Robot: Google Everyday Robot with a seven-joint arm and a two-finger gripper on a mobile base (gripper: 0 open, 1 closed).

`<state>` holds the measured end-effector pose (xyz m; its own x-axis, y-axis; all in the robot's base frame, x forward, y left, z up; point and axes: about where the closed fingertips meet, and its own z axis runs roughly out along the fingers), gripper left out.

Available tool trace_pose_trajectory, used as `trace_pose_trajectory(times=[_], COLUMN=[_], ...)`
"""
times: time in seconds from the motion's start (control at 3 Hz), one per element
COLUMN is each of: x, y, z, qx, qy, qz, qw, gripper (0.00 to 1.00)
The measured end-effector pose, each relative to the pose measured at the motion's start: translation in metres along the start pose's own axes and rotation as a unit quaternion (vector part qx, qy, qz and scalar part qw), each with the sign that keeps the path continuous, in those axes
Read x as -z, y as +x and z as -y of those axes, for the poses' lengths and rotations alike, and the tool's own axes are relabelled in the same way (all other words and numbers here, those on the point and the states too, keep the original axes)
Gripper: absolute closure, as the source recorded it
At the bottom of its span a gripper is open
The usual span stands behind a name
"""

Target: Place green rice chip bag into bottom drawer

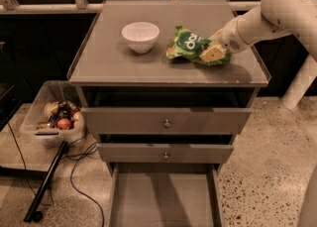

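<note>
The green rice chip bag (189,44) lies on the cabinet top, right of the middle, with its white lettering facing up. My gripper (212,52) comes in from the right on the white arm and is shut on the bag's right end, low over the top. The bottom drawer (163,198) is pulled out below, and its flat grey floor shows nothing inside.
A white bowl (140,36) stands on the cabinet top left of the bag. The two upper drawers (166,121) with small knobs are slightly out. A clear bin of items (53,114) and a black cable (79,171) lie on the floor at the left.
</note>
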<state>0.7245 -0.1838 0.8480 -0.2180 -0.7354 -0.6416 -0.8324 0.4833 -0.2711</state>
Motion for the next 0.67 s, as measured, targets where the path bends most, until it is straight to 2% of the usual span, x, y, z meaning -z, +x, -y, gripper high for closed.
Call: trace_pose_trajectory(times=[0.33, 0.67], x=[0.012, 0.039], y=[0.002, 0.008], z=[0.003, -0.005], qx=[-0.005, -0.010], qy=[0.005, 0.016], qz=[0.010, 0.036], qw=[0.9999, 0.9992], gripper=[1.00, 1.00])
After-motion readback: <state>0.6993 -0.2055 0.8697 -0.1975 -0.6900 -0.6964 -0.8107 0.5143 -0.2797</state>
